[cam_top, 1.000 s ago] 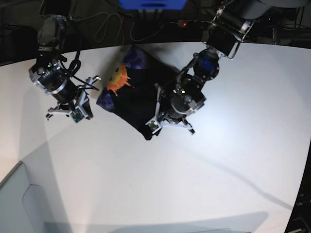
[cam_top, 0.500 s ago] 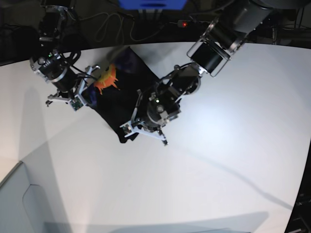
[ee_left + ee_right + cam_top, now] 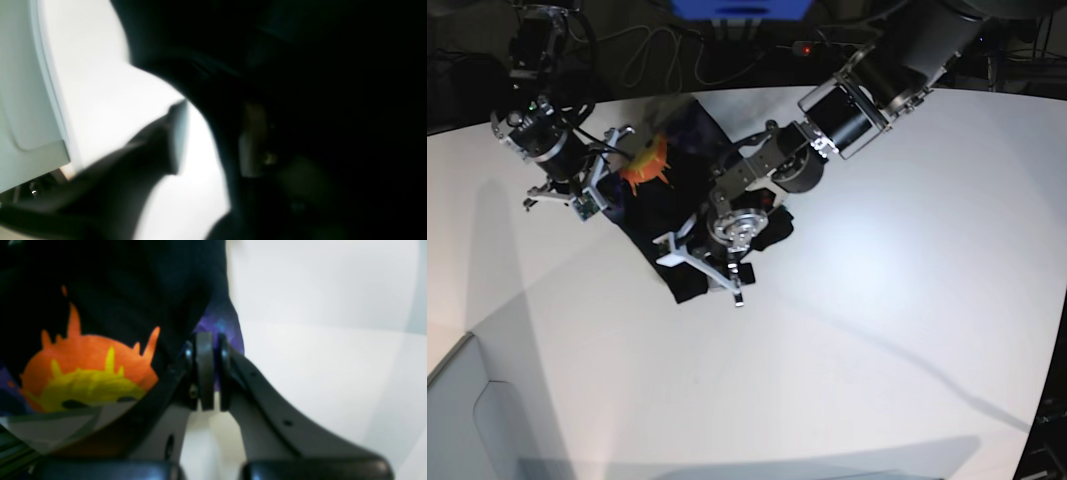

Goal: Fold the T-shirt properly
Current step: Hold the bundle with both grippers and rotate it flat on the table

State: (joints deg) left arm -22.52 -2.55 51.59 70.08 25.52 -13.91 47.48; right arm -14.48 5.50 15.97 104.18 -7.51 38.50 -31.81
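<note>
Black cloth T-shirt (image 3: 672, 215) with an orange-yellow sun print lies bunched in the upper-left-centre of the base view, on the white table (image 3: 877, 300), a dark folded mass running from the table's far edge down toward the middle. The sun print (image 3: 644, 165) shows at the upper left of the bundle, so that part is turned print side up.

Right gripper (image 3: 210, 373), at the upper left of the base view, has its fingers pressed together on the shirt's edge: the right wrist view shows the two pads (image 3: 204, 370) meeting with purple-blue fabric (image 3: 222, 325) caught between them, just beside the sun. My read is that it pins or lifts this corner so the cloth stays taut while the other arm works.

Left gripper (image 3: 707, 265), centre of the base view, sits over the lower end of the bundle with its white jaws only partly open at the edge of the black cloth. No fabric visibly pinched there; the left wrist view is mostly dark blur with one finger (image 3: 176, 136) against the white table, so contact is unclear. Partly open jaws suggest it is letting go of a fold just laid, or about to take a new hold; can't tell which.

Fold is only partly done: outline still irregular, not a neat rectangle.
</note>
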